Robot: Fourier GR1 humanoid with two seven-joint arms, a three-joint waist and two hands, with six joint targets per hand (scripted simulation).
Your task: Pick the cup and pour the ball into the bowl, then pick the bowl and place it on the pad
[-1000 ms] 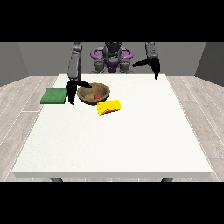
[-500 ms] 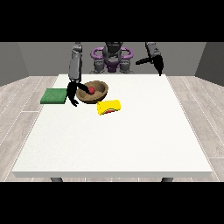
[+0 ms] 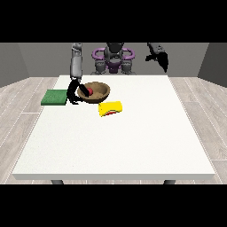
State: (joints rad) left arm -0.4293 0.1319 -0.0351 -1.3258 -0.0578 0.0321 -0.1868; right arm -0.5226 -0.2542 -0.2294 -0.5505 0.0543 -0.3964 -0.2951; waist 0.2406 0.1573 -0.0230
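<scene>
Already the red ball (image 3: 89, 91) lies inside the wooden bowl (image 3: 94, 92), and the yellow cup (image 3: 110, 108) lies tipped on the bench (image 3: 115, 142) just in front of it, so the pour looks done. The hand at the view's left (image 3: 72, 95) sits at the bowl's rim beside the green pad (image 3: 54, 97), seemingly placed to take the bowl; whether its fingers have closed cannot be told. The hand at the view's right (image 3: 162, 59) hangs raised, well apart, its fingers unreadable.

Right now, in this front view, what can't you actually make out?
- Hand at the view's left: too small to tell whether it grips the bowl.
- Hand at the view's right: finger pose unreadable, dark and small.
- Cup: opening direction unclear.
</scene>
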